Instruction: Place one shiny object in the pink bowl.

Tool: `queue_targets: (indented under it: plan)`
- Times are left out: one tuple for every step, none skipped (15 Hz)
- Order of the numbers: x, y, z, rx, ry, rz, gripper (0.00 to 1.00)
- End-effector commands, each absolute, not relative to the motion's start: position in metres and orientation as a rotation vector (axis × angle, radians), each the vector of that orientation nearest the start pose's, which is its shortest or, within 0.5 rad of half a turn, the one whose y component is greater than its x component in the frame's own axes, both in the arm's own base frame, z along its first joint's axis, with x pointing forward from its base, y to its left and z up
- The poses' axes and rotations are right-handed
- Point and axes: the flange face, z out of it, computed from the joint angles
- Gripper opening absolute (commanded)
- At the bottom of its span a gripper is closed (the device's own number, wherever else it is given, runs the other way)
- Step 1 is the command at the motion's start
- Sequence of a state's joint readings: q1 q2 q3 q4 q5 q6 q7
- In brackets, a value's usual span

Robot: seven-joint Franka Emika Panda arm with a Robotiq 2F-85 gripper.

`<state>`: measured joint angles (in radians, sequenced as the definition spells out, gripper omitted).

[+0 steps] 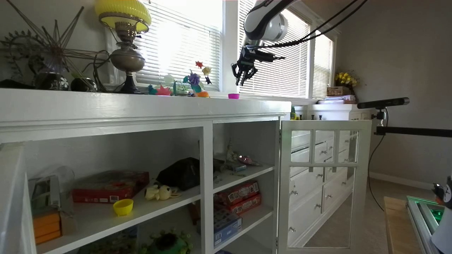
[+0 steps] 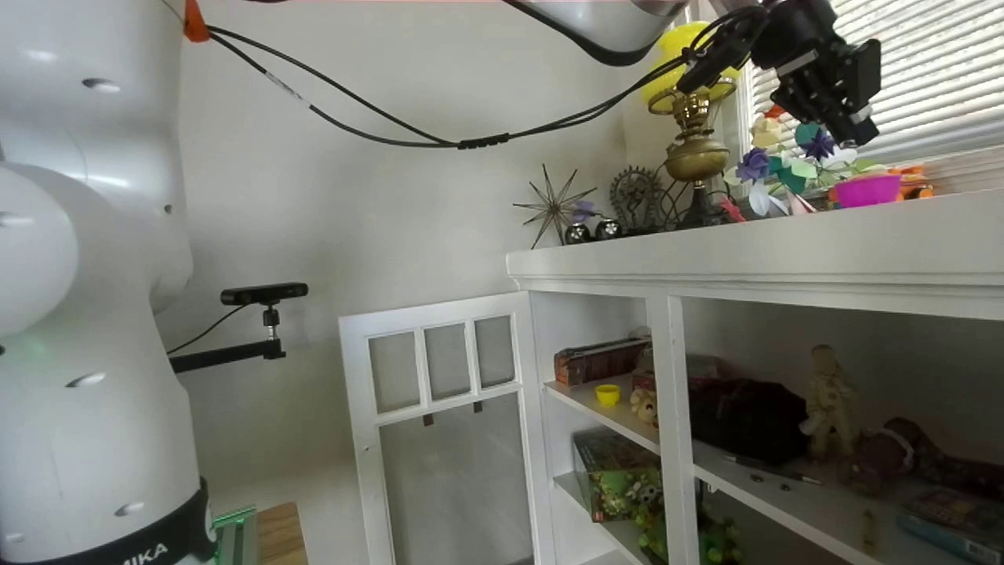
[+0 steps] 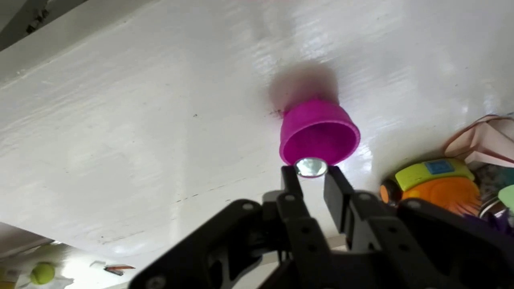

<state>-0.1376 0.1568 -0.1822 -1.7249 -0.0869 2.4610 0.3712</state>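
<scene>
Pink bowl (image 3: 317, 134): upright on the white cabinet top (image 3: 140, 140), showing in both exterior views.
Shiny gem (image 3: 311, 167): clear and bright, oval in the wrist view, where it overlaps the bowl's rim; it is held off the surface.
Jaws: the gripper (image 3: 311, 173) points down and pinches the gem between its two fingertips.
Gap: in both exterior views the fingertips hang above the bowl, apart from it.
Near the bowl: an orange-and-lime toy vehicle (image 3: 439, 184), with folded pale-pink paper (image 3: 484, 138) just beside the toy.
Farther along the top: in an exterior view, paper flowers (image 1: 194, 78) and a metal lamp with a yellow shade (image 1: 127, 61).
Upper shelf (image 1: 95, 222): a yellow cup (image 1: 123, 207) near a pale plush toy (image 1: 160, 192).
Cabinet door (image 1: 325, 164): white, paned, swung wide.
</scene>
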Motion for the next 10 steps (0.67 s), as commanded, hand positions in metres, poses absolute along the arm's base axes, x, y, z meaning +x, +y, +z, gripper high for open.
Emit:
queue_targets:
  plan:
    - [0.638,-0.206,0.553,-2.940,1.011,-0.998,0.06]
    - [0.640,-0.208,0.551,-2.942,1.017,-1.003,0.06]
    - [0.643,-0.209,0.550,-2.943,1.023,-1.005,0.06]
    - [0.645,-0.210,0.548,-2.945,1.026,-1.008,0.06]
    - [0.648,-0.211,0.546,-2.944,1.027,-1.011,0.06]
    - [0.650,-0.212,0.545,-2.946,1.026,-1.011,0.06]
    - [0.652,-0.213,0.545,-2.947,1.025,-1.006,0.06]
    - [0.655,-0.213,0.545,-2.947,1.023,-1.010,0.06]
    - [0.656,-0.213,0.544,-2.946,1.021,-1.004,0.06]
    - [0.658,-0.213,0.544,-2.947,1.019,-1.009,0.06]
